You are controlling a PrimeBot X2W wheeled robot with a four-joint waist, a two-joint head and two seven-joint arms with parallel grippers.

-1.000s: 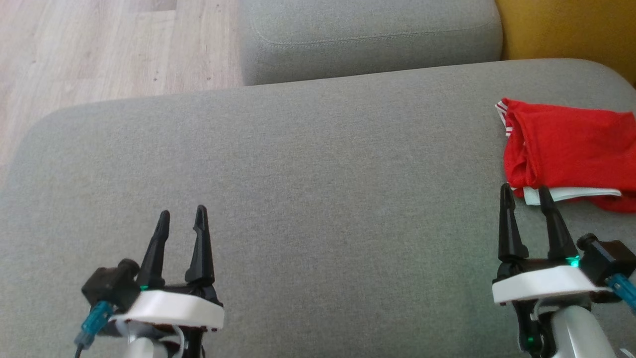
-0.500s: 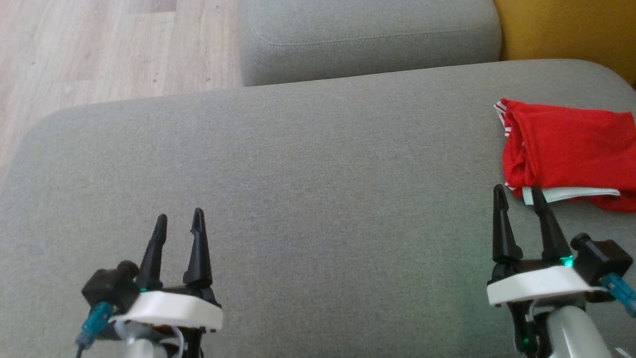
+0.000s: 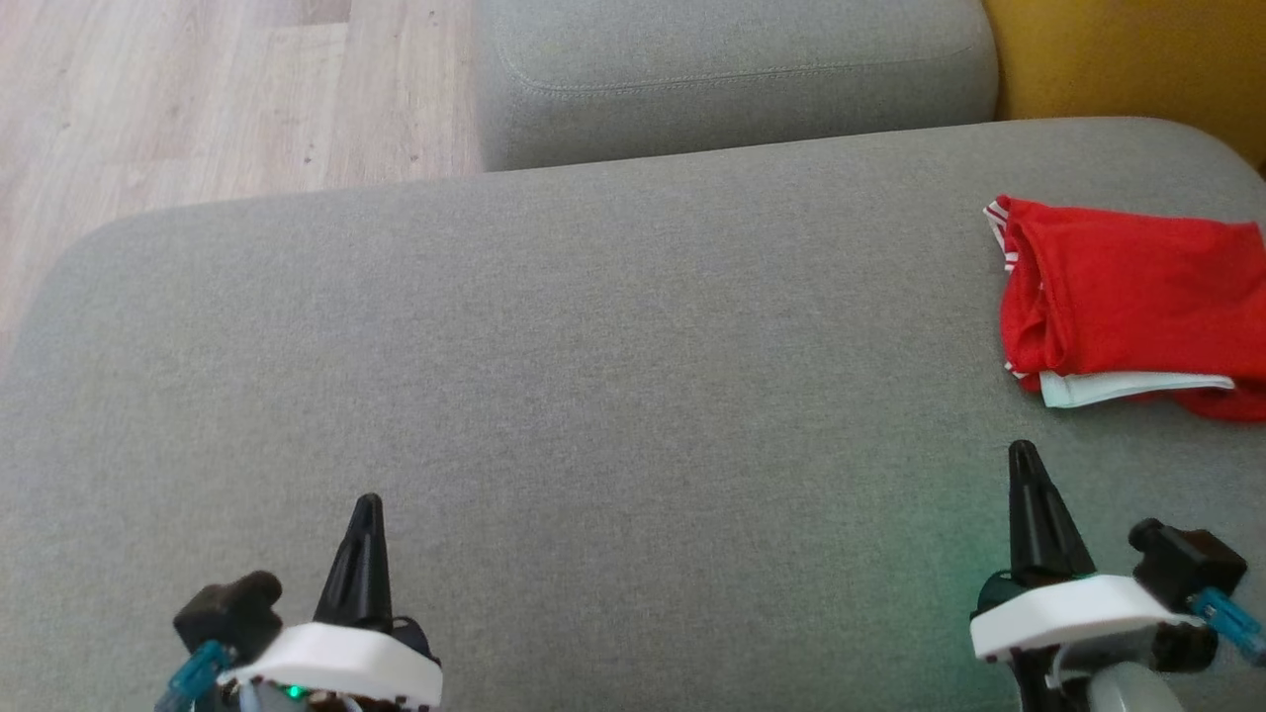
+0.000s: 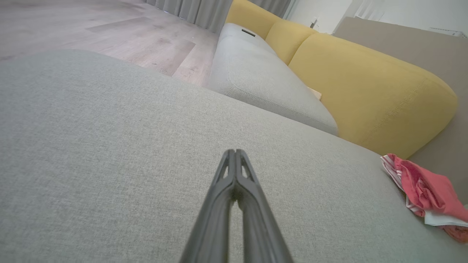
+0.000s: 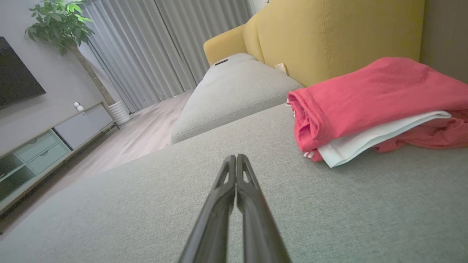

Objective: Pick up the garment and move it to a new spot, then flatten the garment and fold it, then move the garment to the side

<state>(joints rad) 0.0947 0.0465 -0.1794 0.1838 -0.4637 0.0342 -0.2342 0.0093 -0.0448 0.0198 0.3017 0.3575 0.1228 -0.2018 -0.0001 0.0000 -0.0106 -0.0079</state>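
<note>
The garment (image 3: 1128, 297), a red piece folded into a compact stack with a white layer showing along its lower edge, lies at the right edge of the head view on the grey sofa cushion (image 3: 593, 346), below the yellow backrest (image 3: 1128, 59) in the upper right corner. The left tool (image 3: 367, 502) sits at the lower left and the right tool (image 3: 1023, 450) at the lower right, each clenched, its two fingers pressed together on nothing. The right tool's tip is near the garment's lower left corner but apart from it, with cushion between them.
</note>
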